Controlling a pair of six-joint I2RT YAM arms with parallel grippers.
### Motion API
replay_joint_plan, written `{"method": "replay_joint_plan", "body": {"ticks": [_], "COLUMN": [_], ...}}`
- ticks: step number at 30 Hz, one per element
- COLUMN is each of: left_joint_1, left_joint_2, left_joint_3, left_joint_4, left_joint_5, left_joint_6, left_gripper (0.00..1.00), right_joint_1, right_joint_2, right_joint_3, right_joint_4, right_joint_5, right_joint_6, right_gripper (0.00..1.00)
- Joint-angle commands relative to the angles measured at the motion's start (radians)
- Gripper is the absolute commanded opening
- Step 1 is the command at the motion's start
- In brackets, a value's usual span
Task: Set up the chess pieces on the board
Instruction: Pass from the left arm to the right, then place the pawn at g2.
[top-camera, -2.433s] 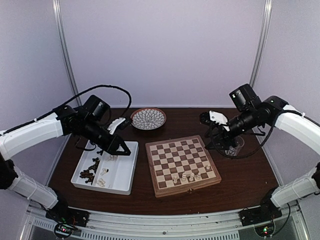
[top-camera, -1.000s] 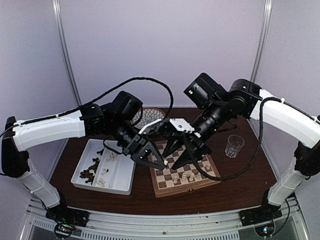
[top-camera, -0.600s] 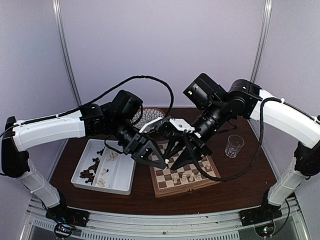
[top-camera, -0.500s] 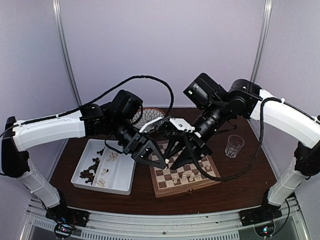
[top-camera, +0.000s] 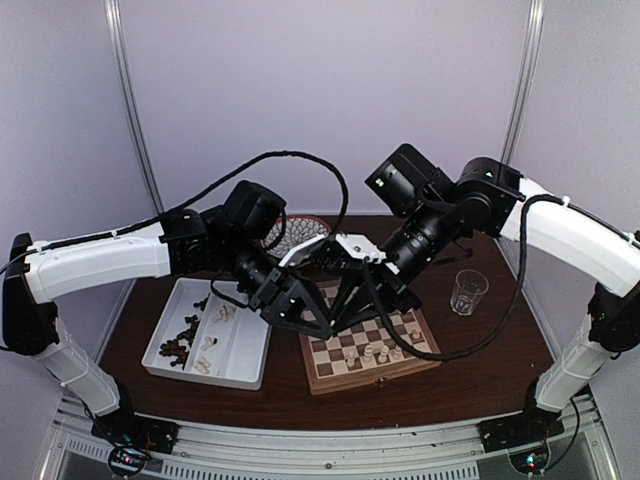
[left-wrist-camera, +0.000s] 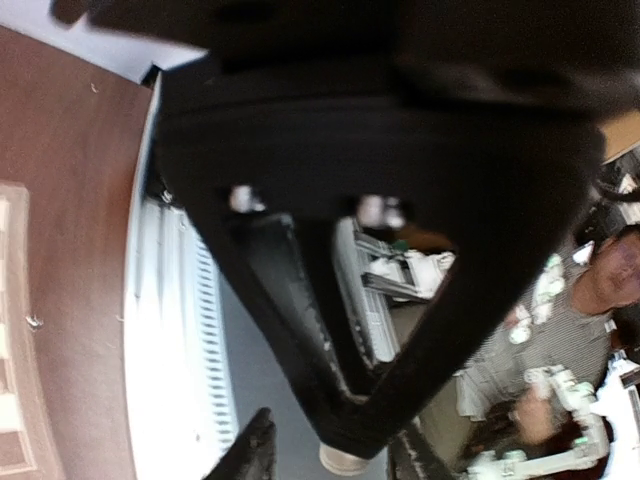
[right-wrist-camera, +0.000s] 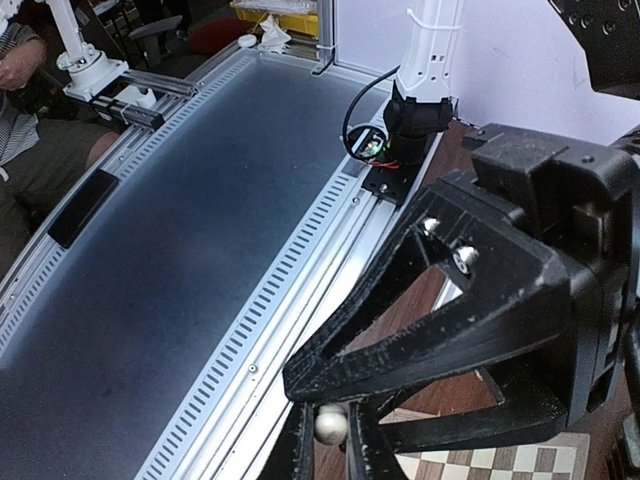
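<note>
Both grippers meet in the air over the board's (top-camera: 330, 381) front left corner. My right gripper (right-wrist-camera: 331, 432) is shut on a small cream chess piece (right-wrist-camera: 331, 424), its round head showing between the fingers. In the left wrist view that piece (left-wrist-camera: 346, 461) sits at the tip of the right gripper's closed fingers. My left gripper (left-wrist-camera: 335, 445) is open, with a finger standing clear on each side of it. From above, the left gripper (top-camera: 322, 327) and right gripper (top-camera: 340, 322) nearly touch tip to tip. Several cream pieces (top-camera: 375, 352) stand in the board's near rows.
A white two-compartment tray (top-camera: 245, 352) left of the board holds dark pieces (top-camera: 180, 345) and cream pieces (top-camera: 205, 362). A patterned plate (top-camera: 300, 233) lies at the back, partly behind the arms. A clear glass (top-camera: 467, 291) stands right of the board. A metal rail (right-wrist-camera: 250, 330) runs along the near edge.
The right gripper has closed on the cream piece that the left gripper held. The left gripper's fingers have parted off it. Both arms have risen and come together.
</note>
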Motion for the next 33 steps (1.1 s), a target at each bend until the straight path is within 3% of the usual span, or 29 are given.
{"method": "replay_joint_plan", "body": {"ticks": [1,9,11,15,20,26,33], "left_joint_1": [0.010,0.173,0.223,0.261,0.301,0.356,0.395], "left_joint_2": [-0.053,-0.098,-0.105,-0.055,0.013,-0.066,-0.135], "left_joint_3": [0.008,0.043,0.051,0.085,0.074,-0.066,-0.124], "left_joint_4": [-0.063,-0.365,-0.397,-0.429,-0.354,-0.213,-0.186], "left_joint_5": [-0.162,-0.303,-0.436,-0.841,-1.052,-1.091,-1.078], "left_joint_6": [0.131,0.289,0.305,0.315,0.282,0.268,0.272], "left_gripper": [0.43,0.47,0.47,0.48,0.48,0.47,0.48], "right_joint_1": [0.014,-0.004,-0.008,-0.008,-0.011,-0.050,-0.173], "right_joint_2": [-0.010,-0.064,-0.082,-0.099,-0.075,-0.093,-0.158], "right_joint_3": [-0.013,-0.144,-0.204,-0.309,-0.347,-0.434,-0.563], "right_joint_4": [0.017,-0.005,0.017,0.048,0.018,0.015,0.059], "right_joint_5": [0.102,0.329,0.415,0.582,0.726,0.853,0.825], "right_joint_6": [-0.007,-0.048,-0.047,-0.048,-0.039,-0.048,-0.031], "right_gripper": [0.04,0.01,0.01,0.01,0.00,0.00,0.00]}}
